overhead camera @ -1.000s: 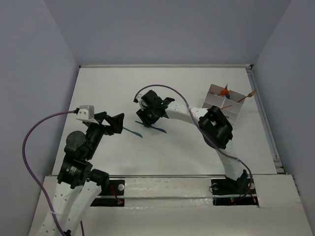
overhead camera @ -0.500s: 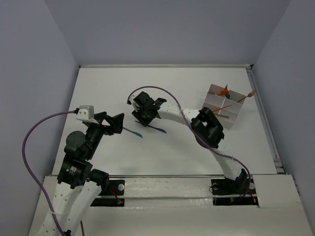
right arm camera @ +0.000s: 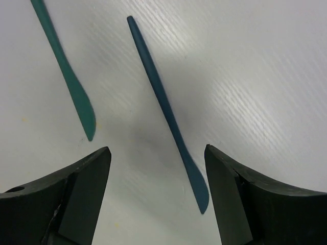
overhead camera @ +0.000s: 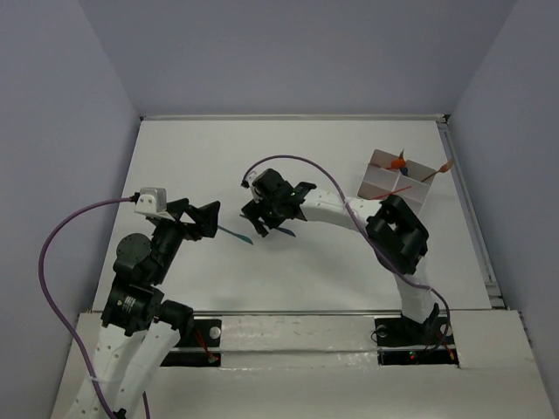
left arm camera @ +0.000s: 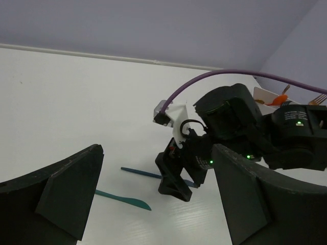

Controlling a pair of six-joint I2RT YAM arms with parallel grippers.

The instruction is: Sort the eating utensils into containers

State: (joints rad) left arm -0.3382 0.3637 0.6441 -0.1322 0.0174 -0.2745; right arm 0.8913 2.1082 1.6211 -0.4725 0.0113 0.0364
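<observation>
Flat on the table, close together, not touching: a teal knife and a dark blue knife. At far right, a white divided box with orange utensils poking out.

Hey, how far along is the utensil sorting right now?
Done: orange utensils sit in the white box. In hand: nothing; the right fingers hang open over the dark blue utensil. Left: that one and the green utensil beside it lie on the table, not yet sorted.

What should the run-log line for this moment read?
phase: pre-grasp | right gripper: open, above dark blue utensil | teal utensil: beside it, apart | left gripper: open, empty
</observation>
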